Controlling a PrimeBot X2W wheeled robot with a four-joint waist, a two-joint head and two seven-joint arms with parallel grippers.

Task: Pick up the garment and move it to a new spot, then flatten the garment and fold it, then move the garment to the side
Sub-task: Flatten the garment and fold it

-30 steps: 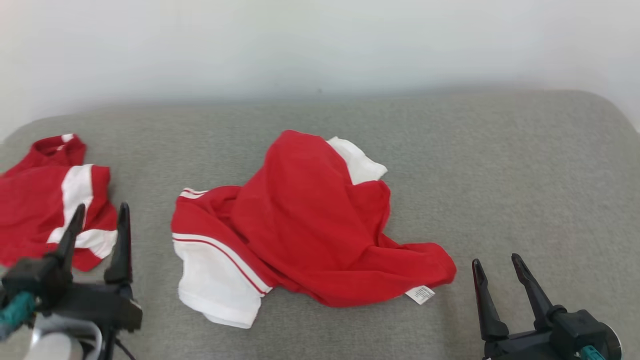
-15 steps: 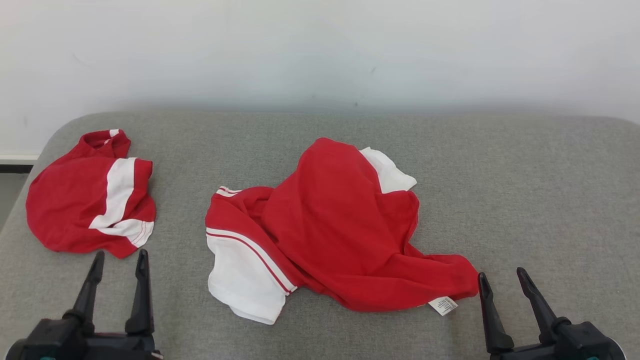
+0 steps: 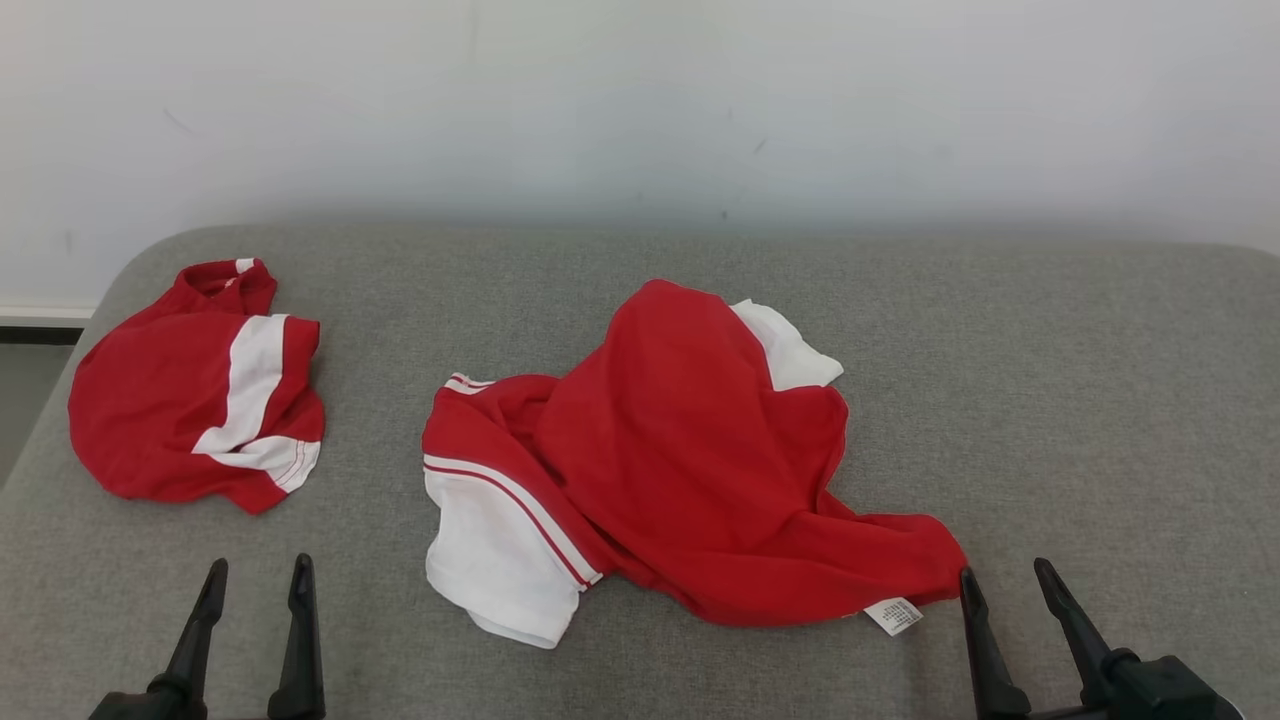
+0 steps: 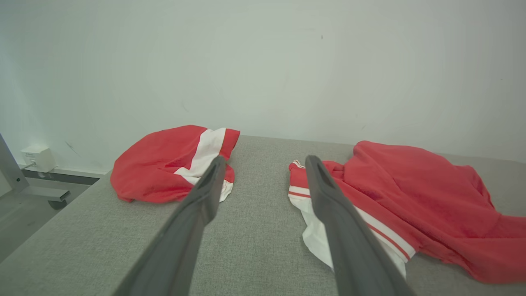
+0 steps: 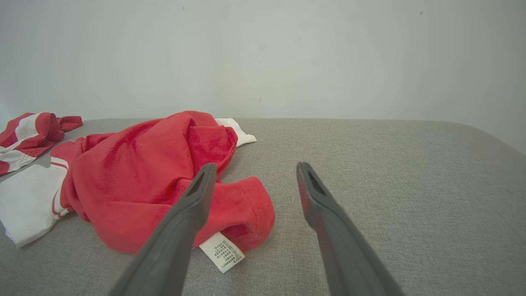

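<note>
Two grippers stand spread and empty: the left gripper (image 3: 260,563) at 7 o'clock, now drawn back low, the right gripper (image 3: 1004,570) at 5. Beyond, the crumpled garment (image 3: 680,450) lies untouched mid tabletop (image 3: 1050,400); a second red bundle (image 3: 170,410) sits at 10 o'clock. Pick-up likely comes next.

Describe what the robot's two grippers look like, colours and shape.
The left gripper and right gripper look alike: each has two long, dark grey-black fingers that taper to narrow tips, with a slim slot near the tip. No cables or markings are visible.
</note>
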